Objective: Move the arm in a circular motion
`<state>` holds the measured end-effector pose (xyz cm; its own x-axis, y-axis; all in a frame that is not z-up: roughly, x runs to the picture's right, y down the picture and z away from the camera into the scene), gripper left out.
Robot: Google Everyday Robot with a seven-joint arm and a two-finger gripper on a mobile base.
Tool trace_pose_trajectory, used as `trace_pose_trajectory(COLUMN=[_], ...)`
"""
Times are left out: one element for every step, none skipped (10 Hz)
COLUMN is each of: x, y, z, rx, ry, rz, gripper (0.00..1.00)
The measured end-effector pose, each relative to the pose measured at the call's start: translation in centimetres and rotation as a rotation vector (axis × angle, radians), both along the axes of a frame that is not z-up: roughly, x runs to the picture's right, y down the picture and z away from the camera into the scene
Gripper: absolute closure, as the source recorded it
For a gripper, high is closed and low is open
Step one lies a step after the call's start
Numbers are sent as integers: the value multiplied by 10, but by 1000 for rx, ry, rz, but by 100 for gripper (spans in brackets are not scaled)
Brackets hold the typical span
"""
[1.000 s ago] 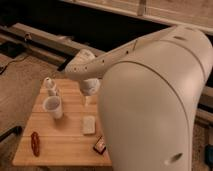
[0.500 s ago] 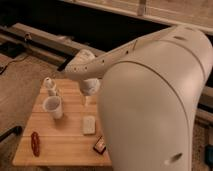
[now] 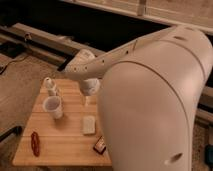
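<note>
a wooden table (image 3: 67, 150) stands on carpet at 7 o'clock, and the cream-white arm (image 3: 150, 100) fills 3 to 5 o'clock, reaching over the table's far edge. the gripper (image 3: 86, 101) hangs above mid-table; whether it is spread or closed cannot be told. a white cup (image 3: 53, 107) stands near at its 9 o'clock and a pale block (image 3: 89, 125) lies at its 6 o'clock.

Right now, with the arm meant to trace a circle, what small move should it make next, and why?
Probably sweep the hand sideways in a short arc at its present height, without going lower. The arm reaches out over the wooden table, and the hand hangs well above it, near the white cup and the pale block, so a drop could knock them.
</note>
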<state>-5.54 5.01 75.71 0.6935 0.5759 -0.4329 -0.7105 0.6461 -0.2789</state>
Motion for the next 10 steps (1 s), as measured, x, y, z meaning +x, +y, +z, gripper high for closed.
trace_pose_trajectory(x=[0, 0, 0, 0, 0, 0, -1, -4, -3, 7], y=[0, 0, 0, 0, 0, 0, 2, 9, 15, 23], z=[0, 0, 0, 0, 0, -1, -4, -12, -17, -27], rx=[0, 0, 0, 0, 0, -2, -5, -14, -19, -26], ry=[0, 0, 0, 0, 0, -1, -7, -15, -15, -3], rz=[0, 0, 0, 0, 0, -1, -5, -9, -5, 9], gripper=[20, 20, 20, 20, 20, 20, 20, 20, 20, 20])
